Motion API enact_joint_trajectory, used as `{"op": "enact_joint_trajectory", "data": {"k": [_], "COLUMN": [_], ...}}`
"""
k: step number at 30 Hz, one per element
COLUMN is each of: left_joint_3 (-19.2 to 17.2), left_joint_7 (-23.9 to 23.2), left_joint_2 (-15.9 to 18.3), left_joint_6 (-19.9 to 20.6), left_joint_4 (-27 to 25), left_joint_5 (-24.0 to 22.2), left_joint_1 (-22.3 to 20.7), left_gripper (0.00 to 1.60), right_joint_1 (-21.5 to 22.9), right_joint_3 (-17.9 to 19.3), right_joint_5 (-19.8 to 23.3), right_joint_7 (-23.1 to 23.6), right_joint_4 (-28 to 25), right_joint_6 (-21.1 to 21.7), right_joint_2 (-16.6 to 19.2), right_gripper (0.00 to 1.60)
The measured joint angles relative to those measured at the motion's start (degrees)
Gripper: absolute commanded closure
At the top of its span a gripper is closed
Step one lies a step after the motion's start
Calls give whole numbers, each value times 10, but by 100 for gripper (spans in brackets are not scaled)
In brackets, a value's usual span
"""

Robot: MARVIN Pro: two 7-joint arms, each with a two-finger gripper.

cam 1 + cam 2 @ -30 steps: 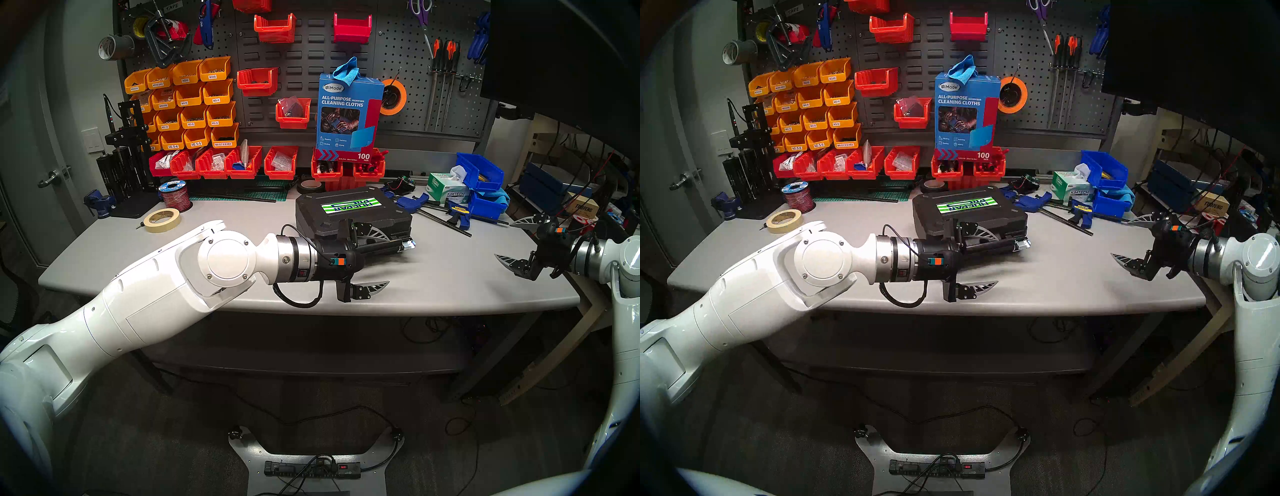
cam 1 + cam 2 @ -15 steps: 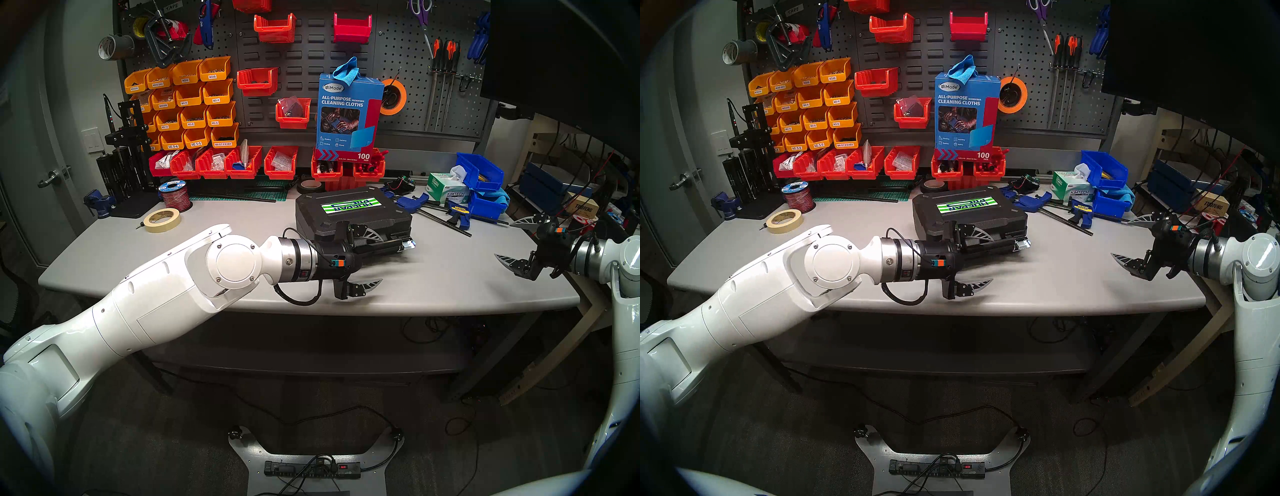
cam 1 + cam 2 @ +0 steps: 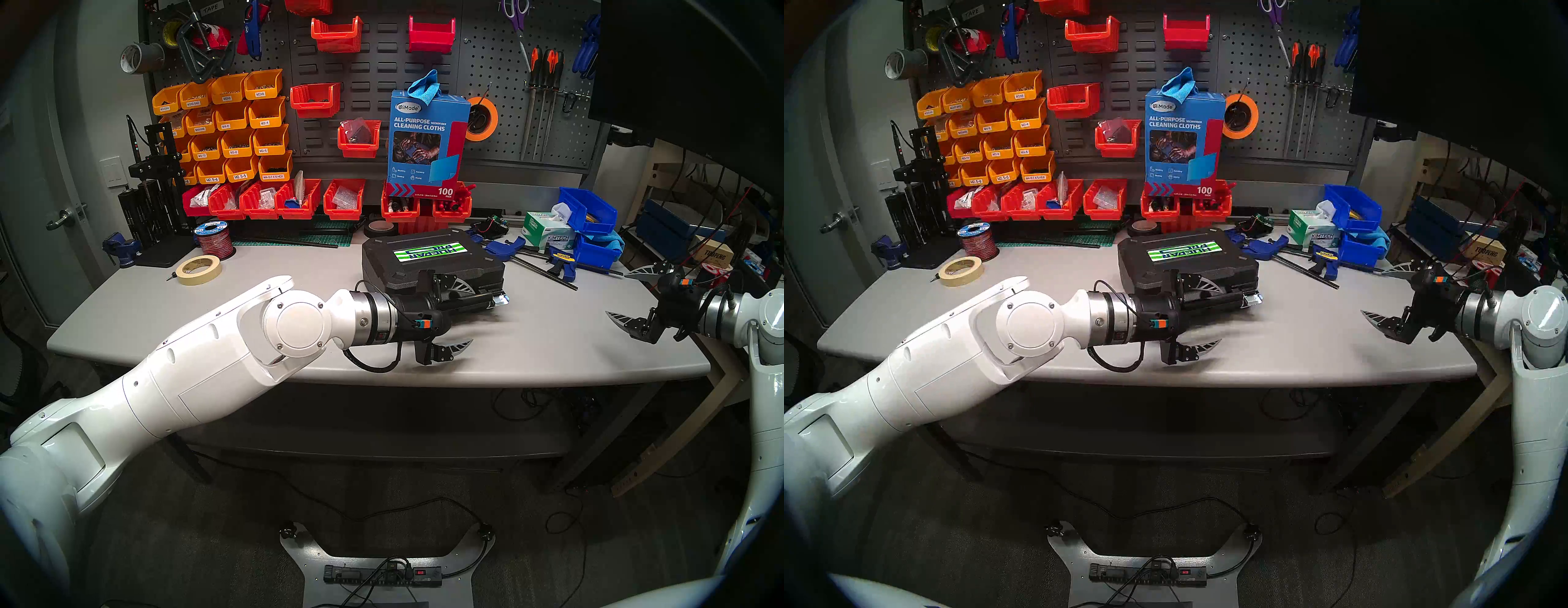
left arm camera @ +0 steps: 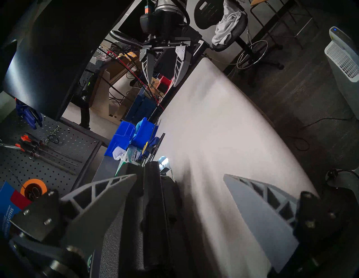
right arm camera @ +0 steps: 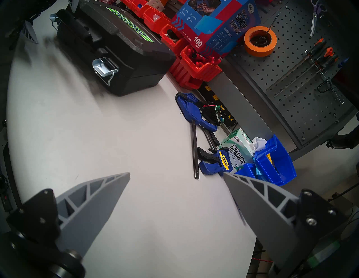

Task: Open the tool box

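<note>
Reaching across a grey worktop [image 3: 551,339], the left pincer [image 3: 464,316] sits at the near long side of the tool box [image 3: 428,263], fingers spread wide, grasping nothing; one finger lies over the lid edge, the other hangs at 6 o'clock above bare worktop, w/ the black handle [image 4: 153,203] between them. Tool box: black case, striped label up, lying flat approx mid-worktop, toward 12 o'clock from the arm; lid looks fully down. In the right wrist view the silver latch [image 5: 104,68] at the box's right end appears flipped out, prob. undone; the other latch [image 5: 53,18], near the left pincer, is too small to judge. Right pincer [image 3: 632,299] hovers at 3 o'clock above the worktop's right end, also spread, empty. Progress: early; lid not yet lifted, remaining latch maybe still to free.
</note>
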Motion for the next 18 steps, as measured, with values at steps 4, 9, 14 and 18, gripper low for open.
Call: {"op": "enact_joint_trajectory", "data": {"k": [4, 9, 14, 18], "left_joint_3": [4, 5, 5, 5], "left_joint_7": [24, 49, 60, 62], "left_joint_2": [-8, -20, -27, -28], "left_joint_6": [14, 32, 36, 28], "left_joint_4": [10, 26, 31, 31], "left_joint_5": [35, 64, 70, 68], "left_joint_1": [0, 0, 1, 3], "left_gripper": [0, 0, 102, 160], "right_joint_1": [0, 0, 0, 0], "right_joint_3": [0, 0, 0, 0], "right_joint_5": [0, 0, 0, 0], "right_joint_7": [0, 0, 0, 0], "right_joint_4": [0, 0, 0, 0], "right_joint_6": [0, 0, 0, 0], "right_joint_2": [0, 0, 0, 0], "right_gripper": [0, 0, 0, 0]}}
